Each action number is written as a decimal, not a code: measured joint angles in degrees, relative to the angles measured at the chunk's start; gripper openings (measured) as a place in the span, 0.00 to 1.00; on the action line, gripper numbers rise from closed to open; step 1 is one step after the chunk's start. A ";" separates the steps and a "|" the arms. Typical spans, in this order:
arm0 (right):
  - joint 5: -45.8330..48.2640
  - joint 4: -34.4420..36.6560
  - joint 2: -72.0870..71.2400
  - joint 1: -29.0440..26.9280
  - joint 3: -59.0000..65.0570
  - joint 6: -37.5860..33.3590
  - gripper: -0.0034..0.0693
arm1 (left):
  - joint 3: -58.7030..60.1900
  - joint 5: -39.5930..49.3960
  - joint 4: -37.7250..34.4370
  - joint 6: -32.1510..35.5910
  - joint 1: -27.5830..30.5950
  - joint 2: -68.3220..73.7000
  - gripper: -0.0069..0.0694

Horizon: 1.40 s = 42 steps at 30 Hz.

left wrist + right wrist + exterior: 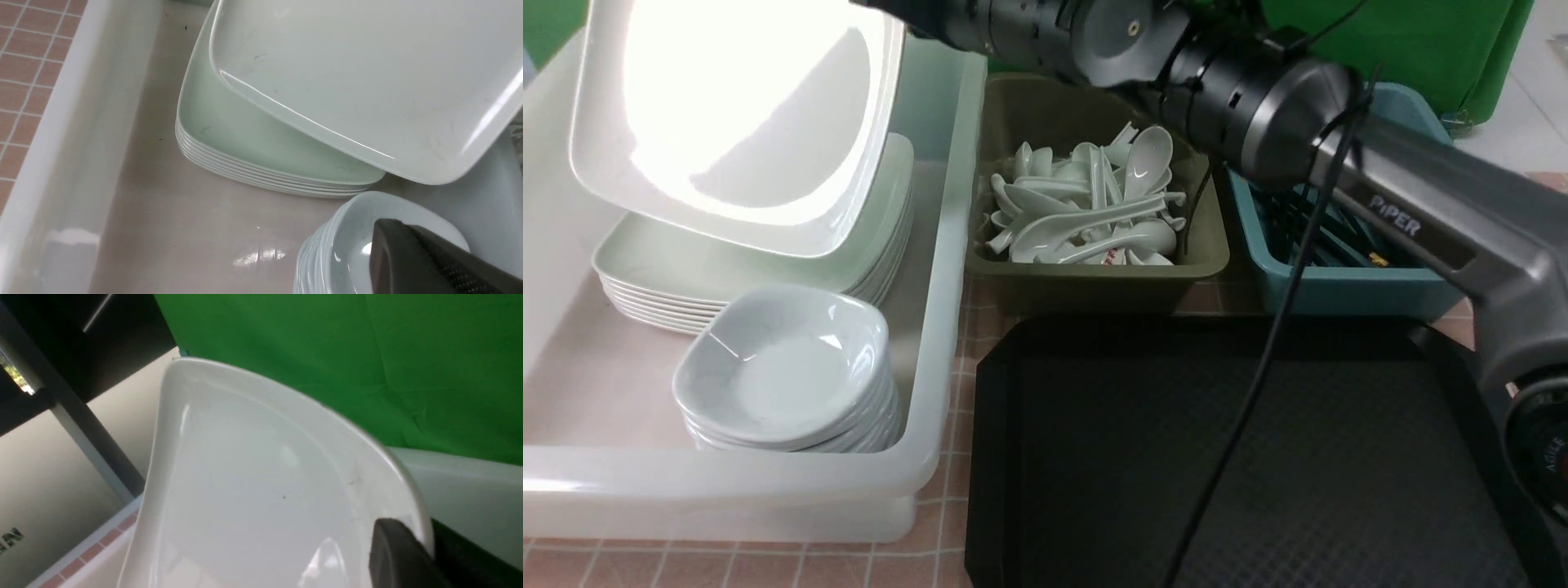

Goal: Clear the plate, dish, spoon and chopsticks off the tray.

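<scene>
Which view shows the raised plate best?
Left wrist view: the plate is evenly lit and its tilt above the stack of plates is clear. Front view shows most of it, but glare washes it out. Right wrist view shows a large part of its face, close up.

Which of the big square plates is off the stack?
The tilted plate gripped by the right hand, hanging above the stack; the others lie flat, nested in the white tub.

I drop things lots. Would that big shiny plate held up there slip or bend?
Probably slippery: the plate looks glossy, hangs tilted, and the right gripper pinches just its rim. Likely stiff: it shows no sag. It may chip if dropped.
</scene>
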 joint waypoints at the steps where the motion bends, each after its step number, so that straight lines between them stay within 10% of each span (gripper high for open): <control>1: -0.61 0.00 0.65 0.27 0.00 -1.50 0.14 | 0.00 0.07 -0.07 0.16 0.00 0.00 0.09; 14: -1.81 0.75 4.64 0.46 0.00 -3.82 0.17 | 0.00 0.54 -0.84 0.91 0.00 0.00 0.09; 25: -3.82 1.60 4.75 0.39 -0.55 -5.45 0.49 | 0.00 1.22 -1.22 1.23 0.05 0.00 0.09; 35: 17.59 -4.93 -2.51 -2.96 -0.55 -6.68 0.10 | 0.00 1.39 -1.22 2.24 0.05 1.29 0.09; 42: 44.28 -14.19 -18.50 -12.32 -0.60 0.52 0.09 | 0.00 1.67 -0.42 2.67 0.05 10.68 0.09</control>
